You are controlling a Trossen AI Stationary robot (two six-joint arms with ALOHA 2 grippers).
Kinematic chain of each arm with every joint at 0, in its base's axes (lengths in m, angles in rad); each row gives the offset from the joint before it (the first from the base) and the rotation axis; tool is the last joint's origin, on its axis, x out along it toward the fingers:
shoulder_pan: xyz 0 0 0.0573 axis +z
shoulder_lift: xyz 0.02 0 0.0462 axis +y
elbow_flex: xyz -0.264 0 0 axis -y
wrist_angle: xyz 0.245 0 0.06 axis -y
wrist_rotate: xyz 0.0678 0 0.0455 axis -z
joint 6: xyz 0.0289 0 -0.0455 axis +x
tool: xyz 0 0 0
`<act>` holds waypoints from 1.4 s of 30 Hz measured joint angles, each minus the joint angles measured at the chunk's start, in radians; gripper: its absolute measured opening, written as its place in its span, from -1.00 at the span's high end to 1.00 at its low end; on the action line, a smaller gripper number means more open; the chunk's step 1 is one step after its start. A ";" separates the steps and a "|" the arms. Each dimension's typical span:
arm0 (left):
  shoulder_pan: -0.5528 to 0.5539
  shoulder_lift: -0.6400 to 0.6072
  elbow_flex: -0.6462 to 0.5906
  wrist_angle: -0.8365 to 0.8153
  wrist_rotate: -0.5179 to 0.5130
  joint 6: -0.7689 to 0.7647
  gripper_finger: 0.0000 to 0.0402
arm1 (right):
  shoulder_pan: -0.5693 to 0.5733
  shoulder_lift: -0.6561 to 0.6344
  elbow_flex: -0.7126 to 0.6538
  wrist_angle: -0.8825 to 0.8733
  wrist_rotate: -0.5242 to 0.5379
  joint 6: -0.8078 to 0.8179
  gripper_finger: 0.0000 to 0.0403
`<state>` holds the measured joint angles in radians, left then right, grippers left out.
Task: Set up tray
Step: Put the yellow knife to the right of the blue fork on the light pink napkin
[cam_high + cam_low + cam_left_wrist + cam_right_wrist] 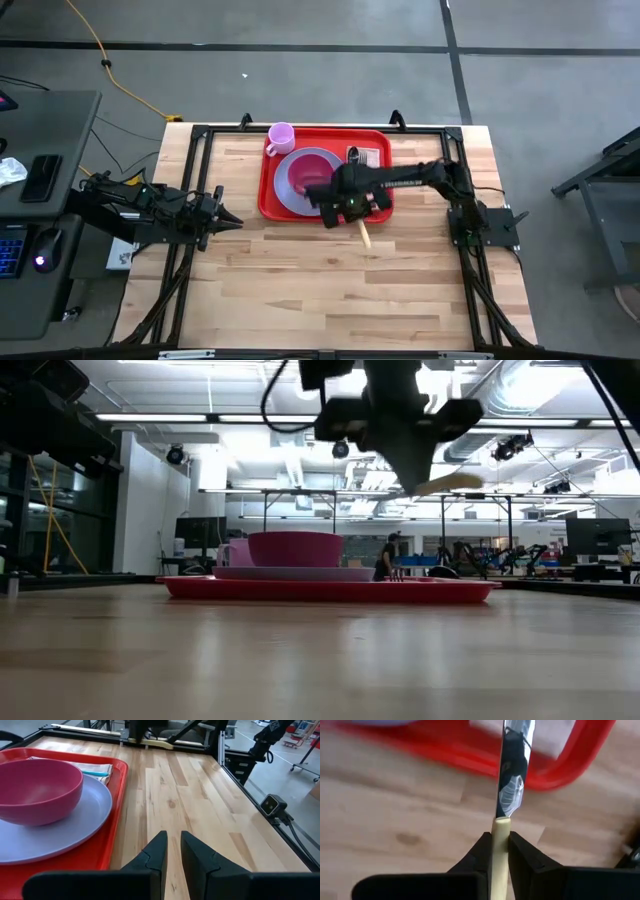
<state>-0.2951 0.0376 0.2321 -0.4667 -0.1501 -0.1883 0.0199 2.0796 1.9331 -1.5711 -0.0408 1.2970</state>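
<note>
High view first: the left gripper (228,219) waits over the bare desk (300,280) left of the tray (268,200), its jaws slightly parted and pinching nothing. The red tray lies at the desk's far middle, carrying a lavender plate (290,195), a pink bowl (312,170) and a pink cup (281,135). Above its near right edge, the right gripper (500,842) pinches a knife (512,775) by its pale handle.
</note>
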 joint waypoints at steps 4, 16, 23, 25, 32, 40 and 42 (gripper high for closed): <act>0.000 0.000 0.000 -0.001 0.007 0.000 0.57 | -0.084 0.000 0.000 0.000 0.020 -0.061 0.86; 0.000 0.000 0.000 -0.002 0.008 0.000 0.57 | -0.311 0.000 0.000 0.000 0.089 -0.252 0.86; 0.000 0.000 0.000 -0.002 0.003 0.000 0.57 | -0.414 0.000 0.000 0.000 0.086 -0.311 0.86; 0.000 0.000 0.000 -0.002 0.003 0.000 0.57 | -0.433 0.000 0.000 0.000 0.075 -0.316 0.85; 0.000 0.000 0.000 -0.002 0.002 0.000 0.57 | -0.463 0.000 0.000 0.000 0.058 -0.319 0.87; 0.000 0.000 0.000 -0.002 -0.002 0.000 0.57 | -0.466 0.000 -0.094 0.002 0.014 -0.288 0.84; 0.000 0.000 0.000 -0.002 -0.002 0.000 0.57 | -0.465 0.000 -0.140 0.015 0.004 -0.284 0.84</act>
<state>-0.2951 0.0376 0.2318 -0.4686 -0.1520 -0.1883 -0.4454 2.0796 1.7931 -1.5565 -0.0367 1.0132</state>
